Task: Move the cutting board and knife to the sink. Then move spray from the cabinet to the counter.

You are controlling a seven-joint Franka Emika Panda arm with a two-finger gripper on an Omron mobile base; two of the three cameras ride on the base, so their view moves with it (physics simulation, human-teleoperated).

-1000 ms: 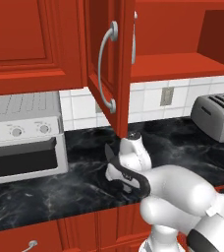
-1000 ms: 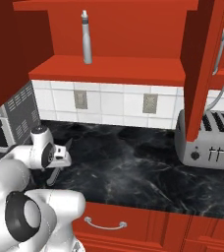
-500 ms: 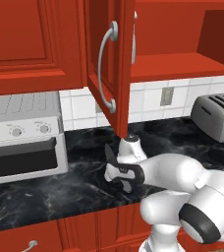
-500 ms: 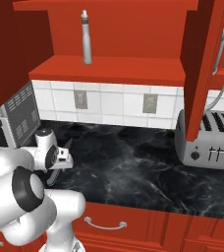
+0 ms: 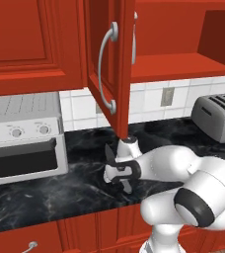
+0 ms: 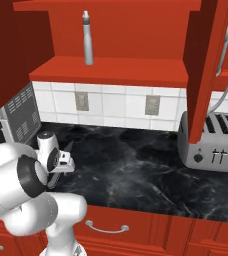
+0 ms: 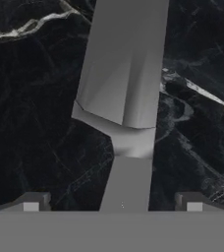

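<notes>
Knife step in hand: your end effector (image 7: 112, 209), fingers spread apart, hovers with the knife (image 7: 124, 106) directly beneath on the tabletop (image 7: 35, 123); next, descend and close on it.

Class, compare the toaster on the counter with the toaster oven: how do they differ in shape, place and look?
The toaster is a rounded silver box with slots on top; the toaster oven is a bigger, squarer box with a dark front window. The toaster stands at the right end of the counter, the toaster oven at the left. The toaster oven carries three round knobs in a row. Both stand upright against the tiled wall.
</notes>
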